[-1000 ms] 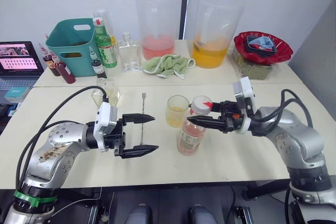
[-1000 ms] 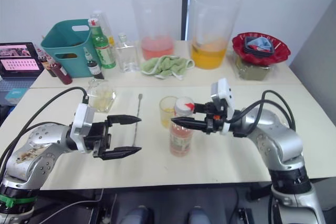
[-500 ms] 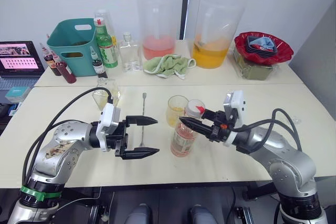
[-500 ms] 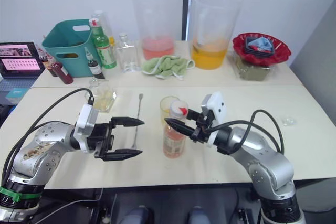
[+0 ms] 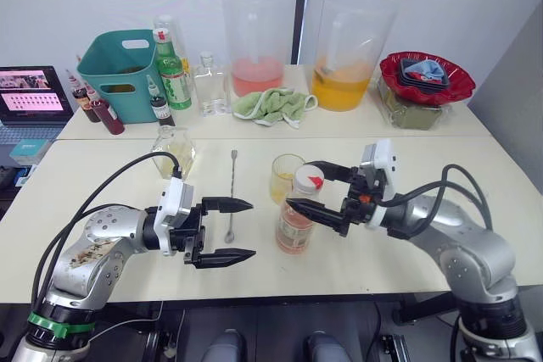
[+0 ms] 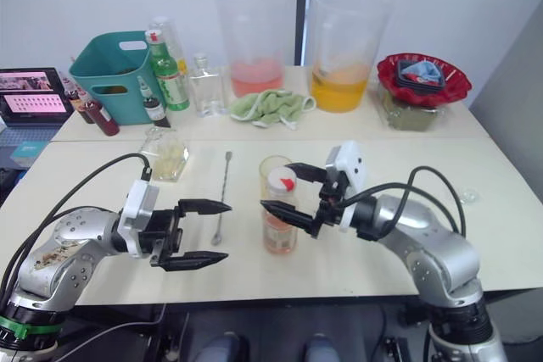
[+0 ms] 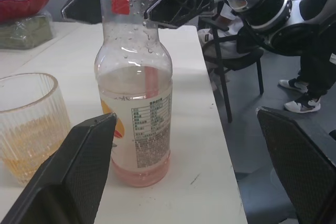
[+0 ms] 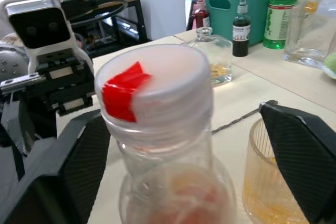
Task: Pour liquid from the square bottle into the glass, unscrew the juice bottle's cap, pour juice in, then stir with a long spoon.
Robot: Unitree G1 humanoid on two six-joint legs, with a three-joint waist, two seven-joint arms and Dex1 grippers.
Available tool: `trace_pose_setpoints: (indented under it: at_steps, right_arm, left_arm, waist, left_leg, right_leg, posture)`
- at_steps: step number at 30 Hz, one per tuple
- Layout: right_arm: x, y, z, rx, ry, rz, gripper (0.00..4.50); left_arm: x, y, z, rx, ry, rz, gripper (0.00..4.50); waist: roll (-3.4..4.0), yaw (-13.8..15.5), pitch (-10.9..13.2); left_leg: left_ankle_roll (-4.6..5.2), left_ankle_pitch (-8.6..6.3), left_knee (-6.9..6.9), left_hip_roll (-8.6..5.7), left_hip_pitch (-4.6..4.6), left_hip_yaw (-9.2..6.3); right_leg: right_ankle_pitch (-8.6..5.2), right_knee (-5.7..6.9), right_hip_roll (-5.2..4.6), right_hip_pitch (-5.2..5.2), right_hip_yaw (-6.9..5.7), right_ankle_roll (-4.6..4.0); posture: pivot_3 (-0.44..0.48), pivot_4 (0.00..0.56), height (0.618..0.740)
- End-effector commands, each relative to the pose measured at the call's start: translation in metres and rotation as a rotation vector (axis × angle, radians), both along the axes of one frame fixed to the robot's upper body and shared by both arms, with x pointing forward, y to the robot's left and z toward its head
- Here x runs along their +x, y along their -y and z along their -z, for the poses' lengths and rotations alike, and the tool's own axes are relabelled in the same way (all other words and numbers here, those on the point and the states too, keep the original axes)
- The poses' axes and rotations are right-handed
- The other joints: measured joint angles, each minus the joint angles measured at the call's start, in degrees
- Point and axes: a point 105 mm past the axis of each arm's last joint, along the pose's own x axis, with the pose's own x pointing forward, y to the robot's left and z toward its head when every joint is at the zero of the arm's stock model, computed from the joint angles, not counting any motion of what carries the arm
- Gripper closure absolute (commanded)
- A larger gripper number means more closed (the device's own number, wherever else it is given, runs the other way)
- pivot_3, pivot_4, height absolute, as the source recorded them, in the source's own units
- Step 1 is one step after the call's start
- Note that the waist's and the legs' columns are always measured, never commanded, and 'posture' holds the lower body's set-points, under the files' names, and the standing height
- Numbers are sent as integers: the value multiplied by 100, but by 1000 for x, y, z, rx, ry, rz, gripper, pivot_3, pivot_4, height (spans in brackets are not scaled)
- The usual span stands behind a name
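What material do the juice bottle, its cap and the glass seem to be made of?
The juice bottle: probably thin clear plastic, with droplets inside its shoulder and a printed paper-like label.
The juice bottle's cap: matte white plastic by its look, with a red mark on top.
The glass: clear and faintly ribbed with a thick rim, likely glass, though clear plastic cannot be ruled out.

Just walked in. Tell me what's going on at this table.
A humanoid robot is mixing a drink. The glass already holds some yellow liquid. The juice bottle stands beside it with its cap on. The right gripper is open around the cap, and the left gripper hangs open near the long spoon.
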Motion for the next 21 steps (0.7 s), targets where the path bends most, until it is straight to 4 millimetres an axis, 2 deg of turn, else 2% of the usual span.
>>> trace_pose_setpoints:
  at_steps: [1, 5, 10, 20, 21]
  right_arm:
    - [-3, 9, -17, 1, 70, -98, 37]
    - [-5, 11, -16, -54, 90, -221, 37]
    - [0, 8, -11, -70, 132, -290, 37]
    - [6, -9, 0, -70, 114, -319, 37]
    - [7, -10, -1, -67, 115, -317, 273]
  left_arm:
    - [-2, -1, -12, 7, 67, -1, 0]
    - [-1, -4, -14, 12, 82, -27, 0]
    - [-2, -8, -18, 2, 99, -85, 0]
    - [-8, -11, -19, 6, 104, -132, 0]
    - [-8, -12, -19, 6, 104, -134, 0]
  waist:
    - [0, -6, 0]
    - [0, -9, 0]
    - [0, -9, 0]
    - [0, 18, 0]
    - [0, 11, 0]
  left_leg:
    - [0, 0, 0, 0, 0, 1]
    - [0, 0, 0, 1, 0, 2]
    - [0, 0, 0, 3, 0, 0]
    - [0, 0, 0, 2, 0, -5]
    - [0, 0, 0, 3, 0, -5]
  right_leg:
    - [0, -1, 0, 0, 0, 0]
    - [0, 0, 2, 0, 0, 0]
    - [0, 0, 0, -1, 1, 0]
    - [0, 3, -9, -1, 0, 0]
    - [0, 3, -8, -2, 0, 0]
  posture:
    - [0, 150, 740]
    - [0, 150, 740]
    - [0, 150, 740]
    - [0, 150, 740]
    - [0, 150, 740]
